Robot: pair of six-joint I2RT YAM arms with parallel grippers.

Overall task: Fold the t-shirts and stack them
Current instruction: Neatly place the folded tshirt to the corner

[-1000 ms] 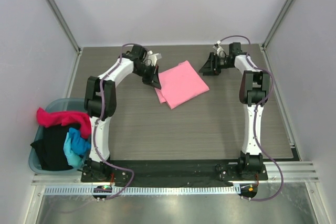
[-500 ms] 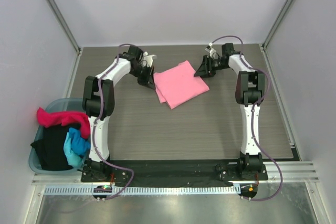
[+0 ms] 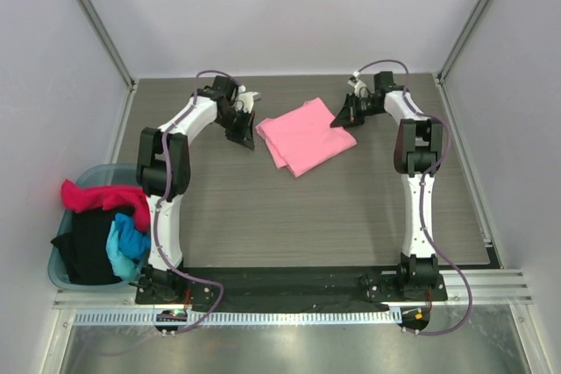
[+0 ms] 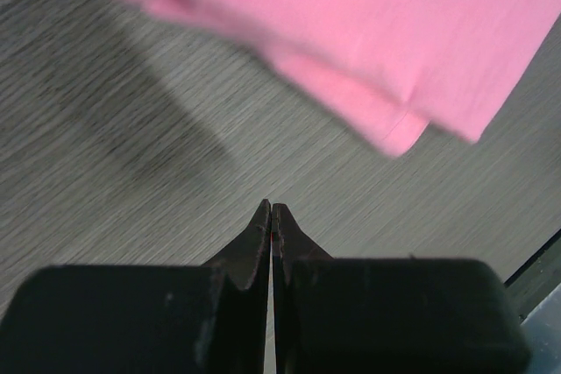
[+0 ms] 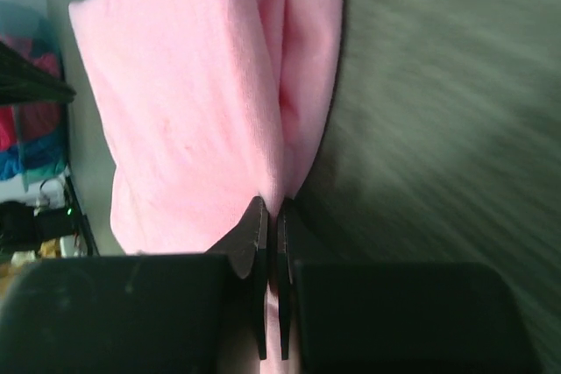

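A folded light pink t-shirt (image 3: pixel 305 136) lies on the table at the middle back, also filling the top of the left wrist view (image 4: pixel 368 24) and the right wrist view (image 5: pixel 202 94). My right gripper (image 3: pixel 344 118) is shut on the pink t-shirt's right edge, with a thin fold of cloth pinched between the fingertips (image 5: pixel 273 216). My left gripper (image 3: pixel 246 136) is shut and empty, just left of the shirt and apart from it (image 4: pixel 272 209). Magenta, black and bright blue t-shirts (image 3: pixel 103 229) are heaped in the basket at the left.
A teal plastic basket (image 3: pixel 56 269) stands at the table's left near edge. The grey wood-grain table (image 3: pixel 289 216) is bounded by white walls at the back and sides, with a metal rail along the near edge.
My right gripper moved in to the shirt's right edge and shut on it, dragging the shirt slightly right. My left gripper drew back to the left, off the shirt.
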